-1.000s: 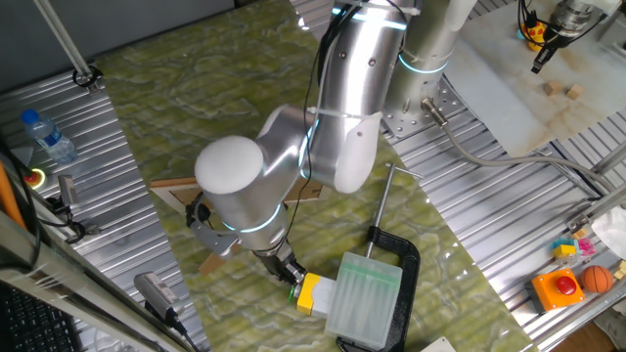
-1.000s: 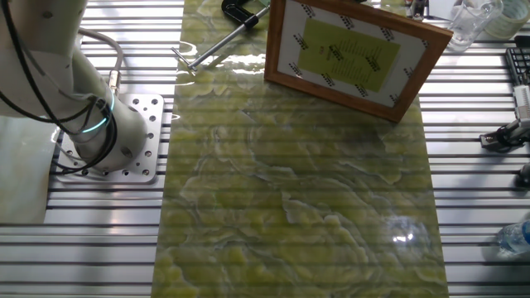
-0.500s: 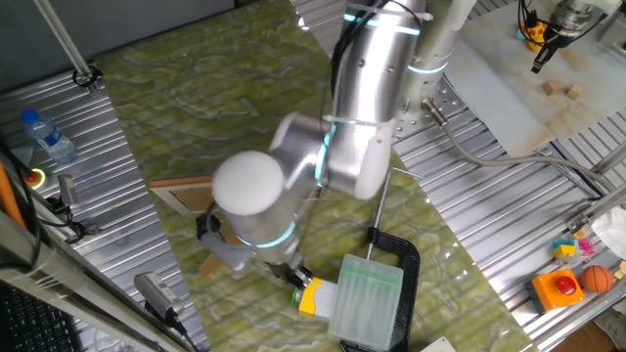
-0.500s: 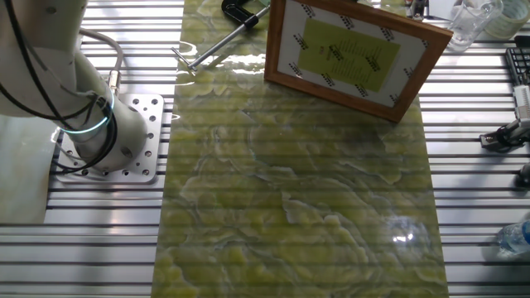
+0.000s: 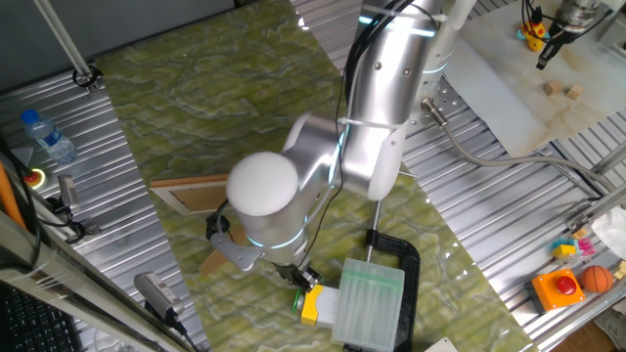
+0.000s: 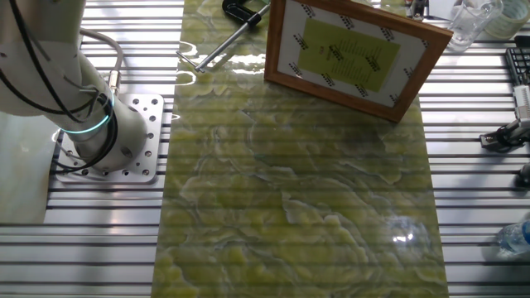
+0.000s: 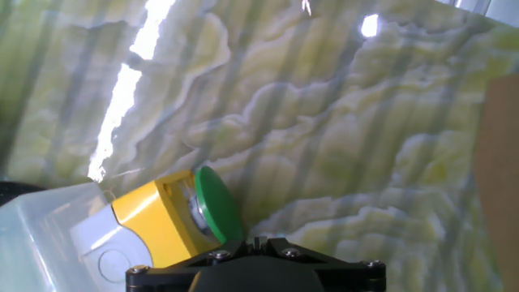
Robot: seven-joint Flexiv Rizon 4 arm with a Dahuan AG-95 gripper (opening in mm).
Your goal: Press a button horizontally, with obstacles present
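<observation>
The button's green cap [image 7: 217,204] sits on a yellow box [image 7: 158,223] joined to a translucent pale-green block [image 7: 40,243]. In the hand view my gripper [image 7: 258,241] is at the bottom edge, its fingertips together, right beside the cap's lower rim. In one fixed view the gripper [image 5: 305,280] is low at the yellow box [image 5: 317,305], left of the ribbed block [image 5: 370,305]. The wooden picture frame [image 5: 191,194] stands behind the arm with its prop strut [image 5: 210,262]. Its front faces the other fixed view [image 6: 352,54].
A black C-clamp [image 5: 399,252] wraps the ribbed block, its rod pointing away [image 6: 217,45]. A red dome button on an orange box [image 5: 559,286] and a water bottle [image 5: 47,137] lie off the mat. The robot base [image 6: 112,136] stands left of the mat.
The arm has shifted a little, the gripper still at the button. The block with the button and the clamp has slid a little toward the near edge.
</observation>
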